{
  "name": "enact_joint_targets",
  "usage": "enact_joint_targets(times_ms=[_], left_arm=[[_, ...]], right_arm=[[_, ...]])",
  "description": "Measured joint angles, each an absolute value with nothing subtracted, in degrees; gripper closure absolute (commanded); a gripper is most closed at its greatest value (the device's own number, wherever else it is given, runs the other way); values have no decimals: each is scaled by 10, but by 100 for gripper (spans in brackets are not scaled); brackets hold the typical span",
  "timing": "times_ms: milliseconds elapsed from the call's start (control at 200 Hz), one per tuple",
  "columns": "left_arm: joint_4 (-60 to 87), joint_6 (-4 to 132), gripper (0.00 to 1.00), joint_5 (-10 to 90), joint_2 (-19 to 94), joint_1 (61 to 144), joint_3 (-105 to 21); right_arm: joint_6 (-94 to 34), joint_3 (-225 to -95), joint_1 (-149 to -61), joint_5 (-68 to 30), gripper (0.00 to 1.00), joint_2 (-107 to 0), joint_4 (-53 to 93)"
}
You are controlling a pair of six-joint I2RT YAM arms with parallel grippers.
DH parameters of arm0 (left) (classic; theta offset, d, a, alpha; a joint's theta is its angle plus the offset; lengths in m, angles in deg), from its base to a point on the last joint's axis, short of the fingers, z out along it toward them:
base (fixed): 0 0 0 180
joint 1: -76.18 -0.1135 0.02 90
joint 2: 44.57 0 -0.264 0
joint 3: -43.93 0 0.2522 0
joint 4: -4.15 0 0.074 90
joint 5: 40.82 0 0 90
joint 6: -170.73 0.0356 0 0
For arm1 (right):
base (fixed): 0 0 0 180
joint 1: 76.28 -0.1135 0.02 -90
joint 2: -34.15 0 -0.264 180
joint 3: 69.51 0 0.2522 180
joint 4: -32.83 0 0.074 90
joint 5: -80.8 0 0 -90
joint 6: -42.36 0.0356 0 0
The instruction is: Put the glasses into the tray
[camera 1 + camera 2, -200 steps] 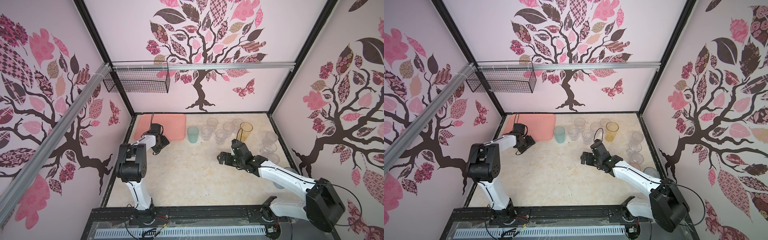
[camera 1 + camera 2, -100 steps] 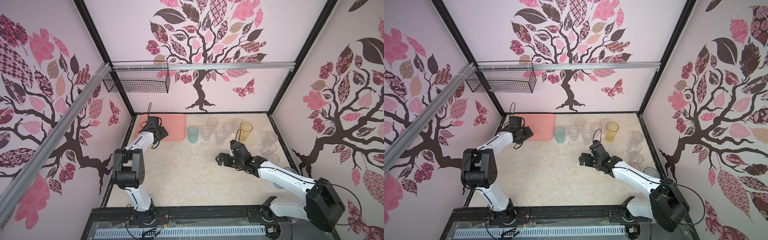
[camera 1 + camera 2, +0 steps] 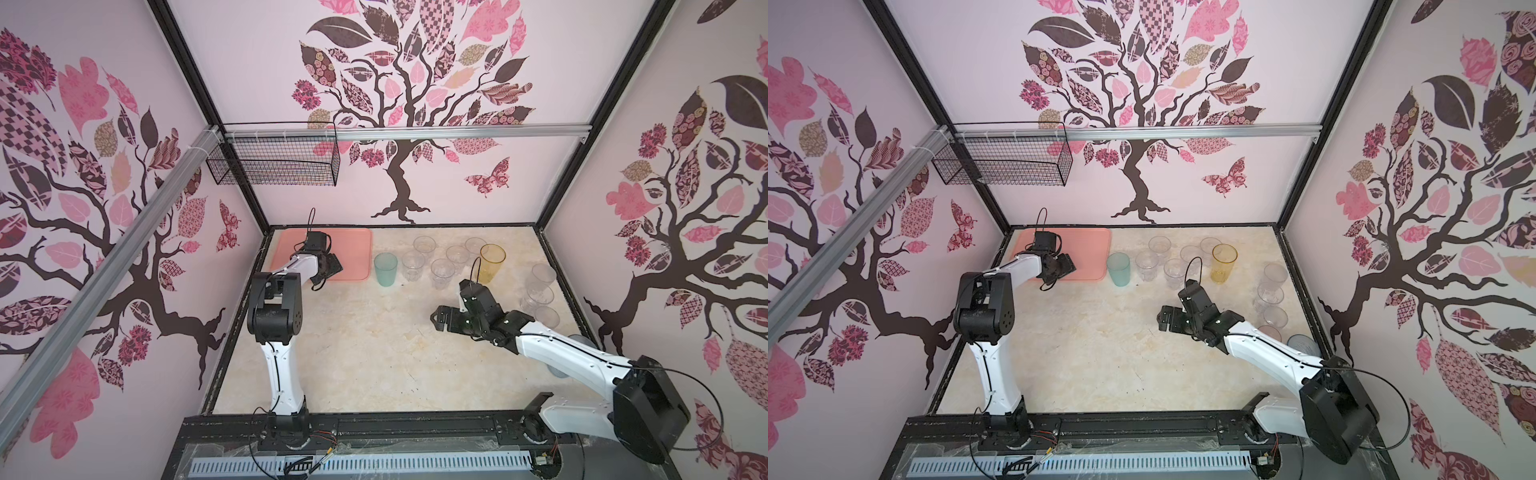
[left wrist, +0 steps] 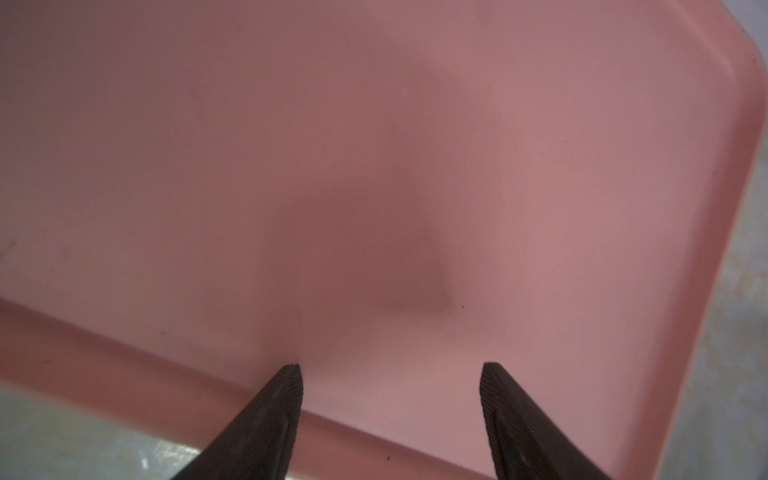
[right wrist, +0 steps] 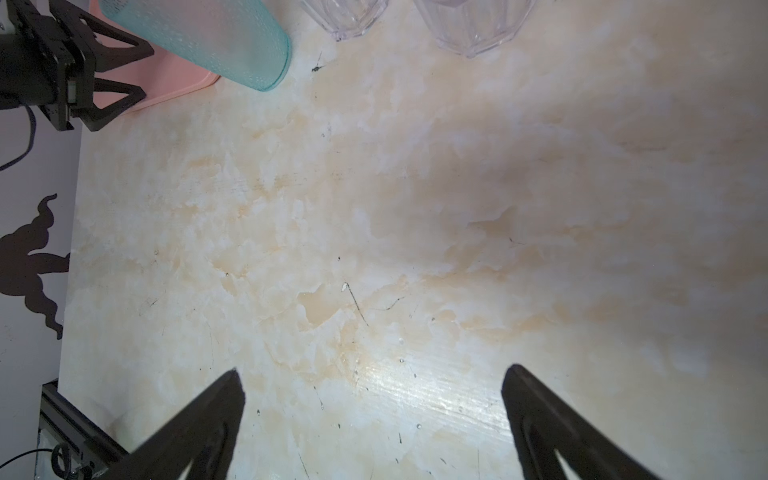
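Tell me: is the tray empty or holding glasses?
Empty, where visible: the tray shows bare pink around the left gripper; the teal glass stands outside it, on the table.

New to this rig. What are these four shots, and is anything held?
Two white robot arms stand at the near edge of a marbled table. Both top views look down from overhead; each wrist view comes from a camera just behind one hand. On the table: a pink tray, a teal glass, an amber glass and several clear glasses. The left hand hangs open over the tray, empty. The right hand is open over bare table, empty too. No glass shows in the tray.
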State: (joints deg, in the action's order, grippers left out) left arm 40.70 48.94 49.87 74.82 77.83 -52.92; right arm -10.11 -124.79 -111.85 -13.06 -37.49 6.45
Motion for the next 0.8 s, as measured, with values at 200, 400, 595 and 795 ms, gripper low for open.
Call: enact_joint_targets(times_ms=[200, 400, 595, 795], left_arm=[[444, 473, 32, 524, 715, 779, -490], [442, 435, 36, 541, 619, 791, -356], [417, 375, 38, 517, 498, 801, -212], [377, 319, 38, 485, 373, 815, -79]], right_arm=[[-99, -1278, -1119, -140, 1, -374, 60], [-93, -1279, -1119, -142, 0, -349, 55], [-81, -1277, -1119, -144, 0, -325, 52], [-56, -1277, -1121, -155, 6, -324, 54]])
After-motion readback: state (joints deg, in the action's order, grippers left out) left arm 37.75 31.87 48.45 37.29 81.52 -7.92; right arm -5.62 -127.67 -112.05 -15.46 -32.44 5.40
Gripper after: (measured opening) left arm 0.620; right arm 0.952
